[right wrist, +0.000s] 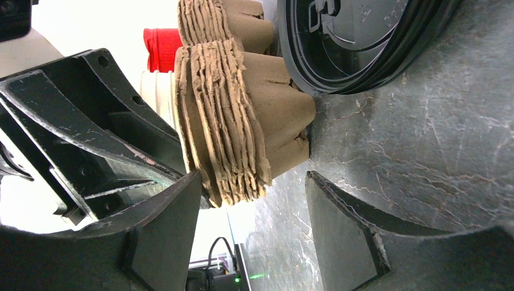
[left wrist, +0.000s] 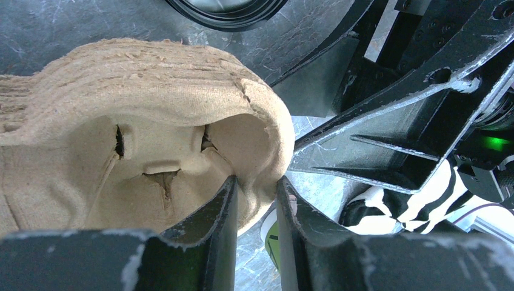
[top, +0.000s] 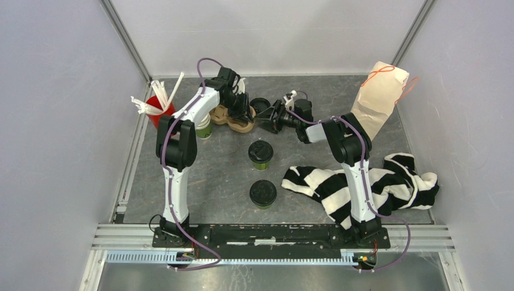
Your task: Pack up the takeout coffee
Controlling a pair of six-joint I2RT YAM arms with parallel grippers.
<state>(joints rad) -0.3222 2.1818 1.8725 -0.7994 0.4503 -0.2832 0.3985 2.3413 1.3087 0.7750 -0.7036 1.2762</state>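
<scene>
Two green takeout coffee cups with black lids stand in the middle of the table, one [top: 260, 153] farther and one [top: 263, 193] nearer. A stack of brown pulp cup carriers [top: 241, 125] lies at the back. My left gripper [top: 241, 111] is shut on the rim wall of the top carrier [left wrist: 151, 121], pinching it between its fingers [left wrist: 256, 188]. My right gripper [top: 271, 117] is open at the stack's right end. In the right wrist view its jaws [right wrist: 253, 179] straddle the edge of the carrier stack [right wrist: 242, 115].
Loose black lids [top: 260, 106] lie behind the carriers, also in the right wrist view [right wrist: 357, 36]. A red cup with white straws [top: 159, 109] and stacked cups [top: 203, 126] stand at the left. A brown paper bag [top: 379, 100] stands at the back right. A striped cloth [top: 363, 182] lies at the right.
</scene>
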